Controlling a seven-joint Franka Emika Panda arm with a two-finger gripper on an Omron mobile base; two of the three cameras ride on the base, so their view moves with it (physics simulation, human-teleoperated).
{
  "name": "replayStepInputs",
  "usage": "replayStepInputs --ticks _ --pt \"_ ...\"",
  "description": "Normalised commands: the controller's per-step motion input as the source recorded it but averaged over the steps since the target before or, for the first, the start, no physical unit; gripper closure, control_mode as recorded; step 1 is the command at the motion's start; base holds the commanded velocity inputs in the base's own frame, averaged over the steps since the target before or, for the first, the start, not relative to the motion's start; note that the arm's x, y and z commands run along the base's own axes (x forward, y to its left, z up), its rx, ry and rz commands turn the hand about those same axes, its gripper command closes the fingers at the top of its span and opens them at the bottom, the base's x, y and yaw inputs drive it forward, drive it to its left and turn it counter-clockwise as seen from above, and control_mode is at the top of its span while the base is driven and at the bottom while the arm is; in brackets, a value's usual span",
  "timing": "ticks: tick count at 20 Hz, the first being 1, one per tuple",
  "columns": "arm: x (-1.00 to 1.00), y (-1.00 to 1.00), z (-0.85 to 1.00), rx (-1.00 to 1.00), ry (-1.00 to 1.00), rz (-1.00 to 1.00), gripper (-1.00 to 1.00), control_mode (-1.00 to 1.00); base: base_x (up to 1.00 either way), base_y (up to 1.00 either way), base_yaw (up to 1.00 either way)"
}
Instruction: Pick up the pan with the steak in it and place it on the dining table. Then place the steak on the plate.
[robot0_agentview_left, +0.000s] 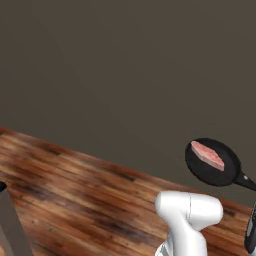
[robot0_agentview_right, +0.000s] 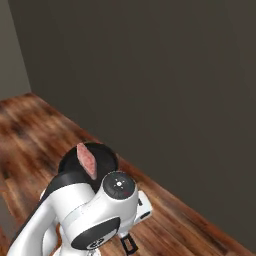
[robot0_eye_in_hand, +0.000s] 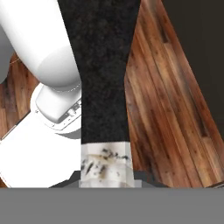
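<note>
Dark wall and wood floor all around. The pan (robot0_agentview_left: 212, 162) rides mid-right in the left base view, steak (robot0_agentview_left: 207, 155) inside, pincer clamped on its handle. I'd keep it level during the carry.

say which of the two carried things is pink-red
The flat elongated, diamond-shaped raw steak, pink-red with a paler edge; the small round frying pan under it is black.

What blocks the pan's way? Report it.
Nothing visible does: the pan, steak inside, hangs over the wood floor, with a dark wall beyond it.
</note>
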Motion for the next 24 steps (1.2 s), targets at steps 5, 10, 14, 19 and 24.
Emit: replayStepInputs --ticks 5,10,14,19,24 --pt "0.00 0.00 0.00 0.00 0.00 0.00 1.00 1.00 0.54 -0.55 0.16" --pt "0.00 0.00 0.00 0.00 0.00 0.00 1.00 1.00 0.43 -0.48 0.20" --pt "0.00 0.00 0.00 0.00 0.00 0.00 1.00 1.00 0.08 -0.38 0.28" --pt "0.00 0.00 0.00 0.00 0.00 0.00 1.00 1.00 0.00 -0.25 0.35" --pt "0.00 0.00 0.00 0.00 0.00 0.00 1.00 1.00 0.00 -0.18 0.36"
